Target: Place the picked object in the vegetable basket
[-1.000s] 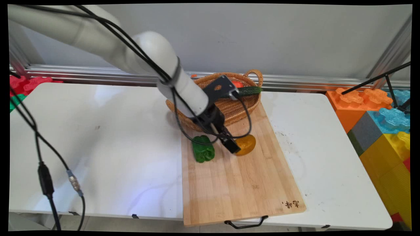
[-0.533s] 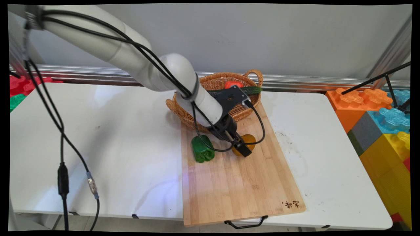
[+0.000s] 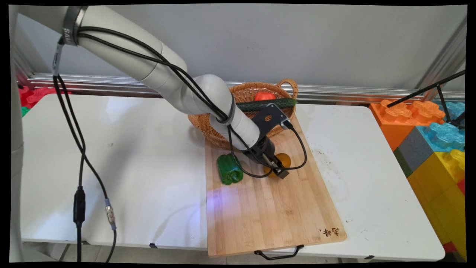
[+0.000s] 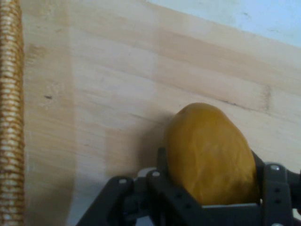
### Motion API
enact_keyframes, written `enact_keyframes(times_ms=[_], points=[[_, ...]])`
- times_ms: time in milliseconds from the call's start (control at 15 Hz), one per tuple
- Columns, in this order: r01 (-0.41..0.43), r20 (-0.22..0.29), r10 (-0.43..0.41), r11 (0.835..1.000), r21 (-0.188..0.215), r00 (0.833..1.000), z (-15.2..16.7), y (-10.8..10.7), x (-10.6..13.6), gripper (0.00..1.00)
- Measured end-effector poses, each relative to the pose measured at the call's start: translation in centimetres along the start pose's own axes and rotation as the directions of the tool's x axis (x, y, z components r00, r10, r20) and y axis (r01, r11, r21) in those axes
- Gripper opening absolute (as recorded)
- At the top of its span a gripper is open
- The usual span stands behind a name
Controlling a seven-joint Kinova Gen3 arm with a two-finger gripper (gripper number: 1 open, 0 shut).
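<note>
Straddling the yellow-orange mango [image 4: 209, 153] on the cutting board [image 3: 271, 208], the pincer [image 3: 279, 172] has its jaws closed on the fruit. Judging by its roundness, holding it centred and gently seems wise. A green pepper [image 3: 229, 169] lies near, a basket [image 3: 250, 124] behind.

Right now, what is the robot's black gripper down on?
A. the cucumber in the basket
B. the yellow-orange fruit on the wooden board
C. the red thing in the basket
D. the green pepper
B. The gripper sits on the yellow-orange fruit on the wooden board; the green pepper lies apart.
</note>
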Motion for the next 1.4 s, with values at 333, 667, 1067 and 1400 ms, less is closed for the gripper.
enact_keyframes(times_ms=[333, 667, 1067, 1400], points=[[0.010, -0.014, -0.010, 1.000, 0.002, 1.000, -1.7, 0.6, 0.8, 0.00], [-0.009, -0.056, 0.010, 1.000, 0.019, 0.998, -6.0, 1.2, 3.6, 0.00], [-0.030, -0.099, 0.038, 0.996, 0.085, 0.994, -10.0, -0.3, 6.8, 0.00], [-0.011, -0.100, 0.027, 0.987, 0.163, 0.995, -11.4, -4.2, 8.0, 0.00]])
